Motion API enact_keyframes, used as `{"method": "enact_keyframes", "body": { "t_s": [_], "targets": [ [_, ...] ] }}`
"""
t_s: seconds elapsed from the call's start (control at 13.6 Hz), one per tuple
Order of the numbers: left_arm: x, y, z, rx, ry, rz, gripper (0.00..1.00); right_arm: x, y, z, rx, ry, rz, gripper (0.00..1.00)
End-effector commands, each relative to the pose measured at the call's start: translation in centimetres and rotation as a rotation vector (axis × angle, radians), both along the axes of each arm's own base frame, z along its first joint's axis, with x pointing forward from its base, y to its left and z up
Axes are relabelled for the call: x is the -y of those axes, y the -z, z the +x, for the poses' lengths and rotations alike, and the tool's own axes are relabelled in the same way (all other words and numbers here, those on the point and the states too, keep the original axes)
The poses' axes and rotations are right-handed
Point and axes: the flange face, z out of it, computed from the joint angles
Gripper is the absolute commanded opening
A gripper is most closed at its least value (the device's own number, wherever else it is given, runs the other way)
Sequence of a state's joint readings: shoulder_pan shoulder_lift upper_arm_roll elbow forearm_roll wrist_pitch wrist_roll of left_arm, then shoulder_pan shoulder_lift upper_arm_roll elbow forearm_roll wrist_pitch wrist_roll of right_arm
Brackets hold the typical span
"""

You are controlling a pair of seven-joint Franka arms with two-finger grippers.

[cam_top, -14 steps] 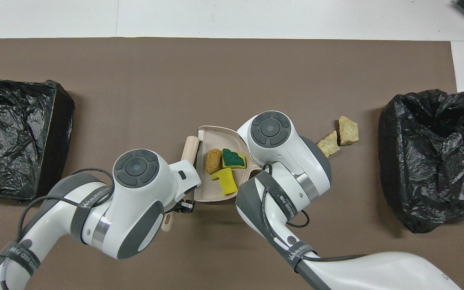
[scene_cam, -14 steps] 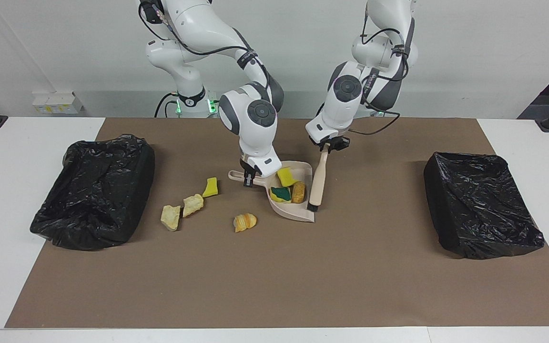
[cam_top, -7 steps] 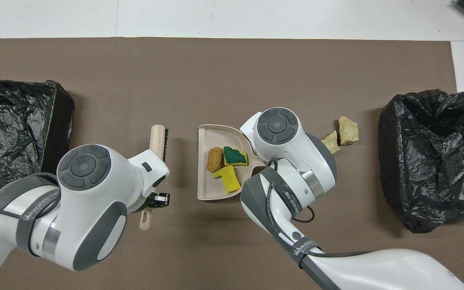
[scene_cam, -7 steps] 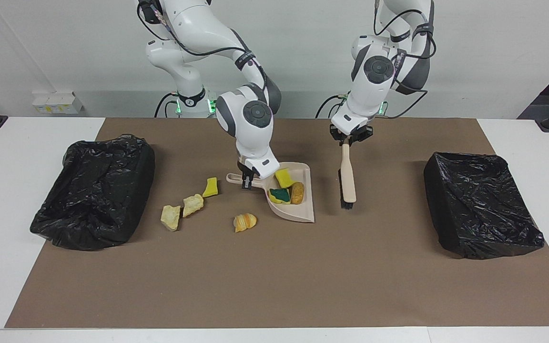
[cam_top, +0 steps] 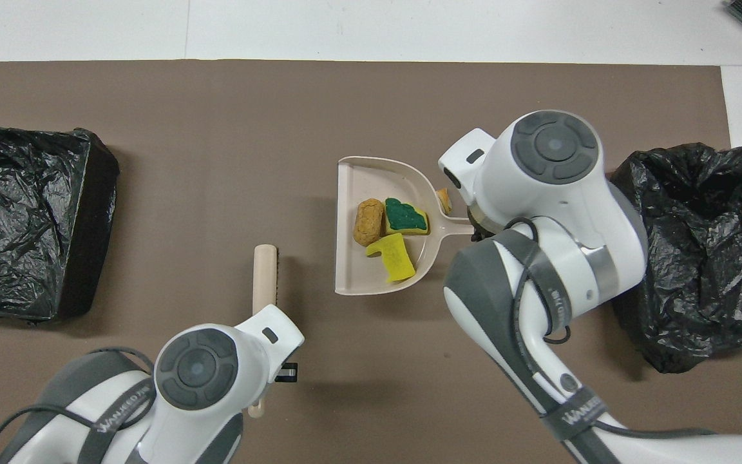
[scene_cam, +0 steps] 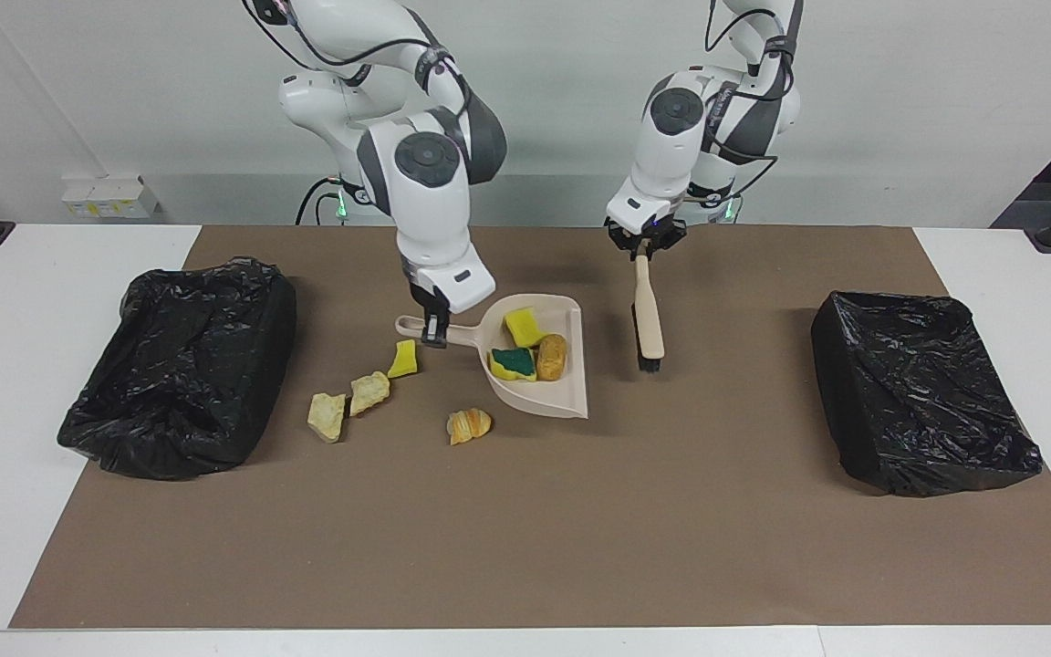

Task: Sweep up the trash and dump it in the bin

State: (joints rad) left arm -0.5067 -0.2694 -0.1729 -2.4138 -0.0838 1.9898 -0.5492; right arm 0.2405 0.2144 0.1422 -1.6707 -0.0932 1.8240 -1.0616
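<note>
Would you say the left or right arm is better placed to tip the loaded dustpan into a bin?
Right: its tool holds the beige plastic dustpan by its handle; the left tool holds the brush.

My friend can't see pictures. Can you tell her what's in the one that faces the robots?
The right gripper holds a dustpan by its handle, with three scraps inside, while the left gripper holds a brush beside it. Four scraps still lie on the brown mat, and a black-bagged bin sits at each end.
</note>
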Motion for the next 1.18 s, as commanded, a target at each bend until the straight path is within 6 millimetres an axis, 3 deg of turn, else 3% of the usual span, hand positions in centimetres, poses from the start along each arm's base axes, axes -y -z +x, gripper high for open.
{"method": "enact_keyframes", "body": {
  "t_s": [0.0,0.22,0.44,0.66,0.81,1.03,1.11],
  "targets": [
    [2.7,1.3,-5.0,0.053,-0.023,0.015,0.0,4.4,-2.8,1.9,-0.02,-0.017,0.031,0.0],
    [6.6,3.1,-10.2,0.085,-0.046,0.009,0.0,10.9,-4.7,3.3,-0.032,-0.021,0.035,0.0],
    [8.5,4.9,-14.1,0.091,-0.018,0.001,0.0,19.1,-5.4,4.1,-0.042,-0.013,0.026,0.0],
    [9.1,5.8,-15.2,0.056,-0.019,0.002,0.0,28.0,-6.5,3.0,-0.055,0.032,0.022,0.0],
    [9.1,5.8,-15.0,0.05,-0.008,0.001,0.0,34.2,-6.6,2.1,-0.051,0.044,0.021,0.0],
    [8.5,6.3,-13.5,0.035,-0.01,0.011,0.3,41.0,-7.3,0.4,-0.051,0.032,-0.073,0.0],
    [8.3,6.5,-12.4,0.029,-0.001,0.009,0.75,42.9,-7.4,-0.2,-0.055,0.019,-0.098,0.0]
  ]
}}
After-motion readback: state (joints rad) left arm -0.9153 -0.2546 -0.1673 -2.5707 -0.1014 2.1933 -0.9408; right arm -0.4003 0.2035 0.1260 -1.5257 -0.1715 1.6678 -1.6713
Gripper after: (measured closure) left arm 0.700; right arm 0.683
